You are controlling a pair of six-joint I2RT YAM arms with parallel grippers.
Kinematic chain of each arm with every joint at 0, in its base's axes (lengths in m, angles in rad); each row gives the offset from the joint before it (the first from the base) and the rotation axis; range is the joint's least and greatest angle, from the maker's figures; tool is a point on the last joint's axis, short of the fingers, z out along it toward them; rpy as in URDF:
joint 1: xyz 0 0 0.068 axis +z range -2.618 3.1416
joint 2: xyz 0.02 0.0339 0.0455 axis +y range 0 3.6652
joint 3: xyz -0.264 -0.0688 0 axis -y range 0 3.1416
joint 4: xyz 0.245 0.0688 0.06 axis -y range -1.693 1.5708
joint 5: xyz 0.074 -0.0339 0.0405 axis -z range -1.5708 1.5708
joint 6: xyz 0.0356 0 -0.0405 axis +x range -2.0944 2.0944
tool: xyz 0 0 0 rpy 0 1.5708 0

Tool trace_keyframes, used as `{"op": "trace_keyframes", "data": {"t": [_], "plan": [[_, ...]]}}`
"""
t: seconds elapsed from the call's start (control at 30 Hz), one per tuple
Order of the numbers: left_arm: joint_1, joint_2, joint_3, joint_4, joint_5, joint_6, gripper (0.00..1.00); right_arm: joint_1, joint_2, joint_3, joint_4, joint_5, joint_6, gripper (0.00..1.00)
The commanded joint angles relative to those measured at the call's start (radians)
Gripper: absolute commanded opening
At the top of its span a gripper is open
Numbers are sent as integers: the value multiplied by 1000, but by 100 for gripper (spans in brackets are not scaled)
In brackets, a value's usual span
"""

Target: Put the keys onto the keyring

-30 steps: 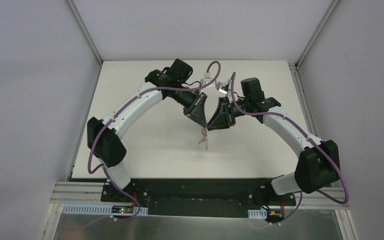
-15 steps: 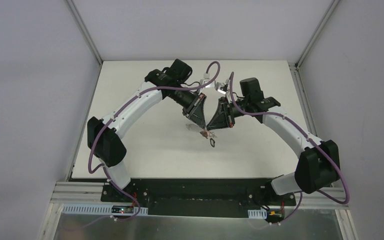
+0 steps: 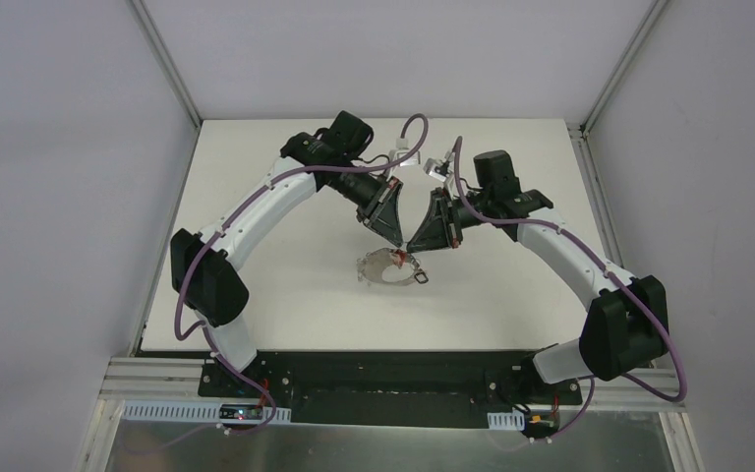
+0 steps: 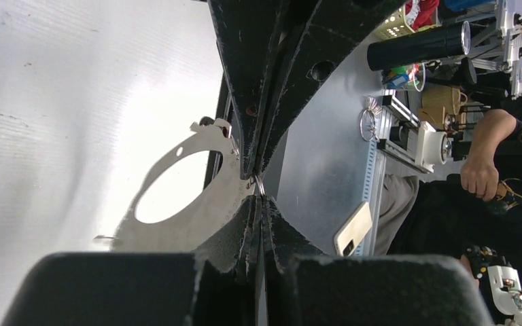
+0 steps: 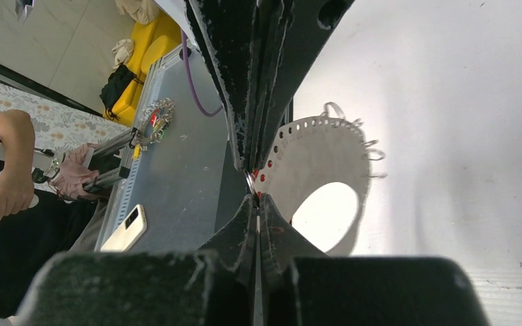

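Note:
The keyring, a thin grey oval band, hangs well above the table with its broad face up. It shows in the left wrist view and the right wrist view, where small wire loops line its far edge. My left gripper and right gripper meet tip to tip at its rim. Both are shut on one small silver loop of the keyring. The red-headed key shows beside the tips. The dark-tagged key dangles at the ring's right end.
Bare white tabletop surrounds the ring, with grey walls on three sides. The black base rail runs along the near edge. Purple cables arch over both wrists.
My right gripper has closed onto the loop. The keyring, edge-on a second ago, has swung to show its broad oval face. The dark-tagged key has shifted right.

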Motion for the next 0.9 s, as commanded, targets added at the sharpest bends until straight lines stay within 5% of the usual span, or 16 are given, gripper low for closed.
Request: {"op": "trace_keyframes", "data": {"t": [0.0, 0.23, 0.53, 0.7, 0.87], "plan": [[15, 2, 42, 54, 28, 21, 5, -11, -37, 48, 108, -62, 90, 0], [29, -16, 41, 94, 24, 15, 19, -40, -40, 27, 235, -56, 236, 0], [39, -44, 0, 149, 37, -3, 23, -67, -43, 16, 303, -19, 315, 0], [41, -55, -20, 178, 34, -19, 19, -83, -46, -25, 441, -14, 443, 0], [41, -53, -22, 202, 33, -36, 4, -84, -43, -35, 472, -10, 468, 0]]}}
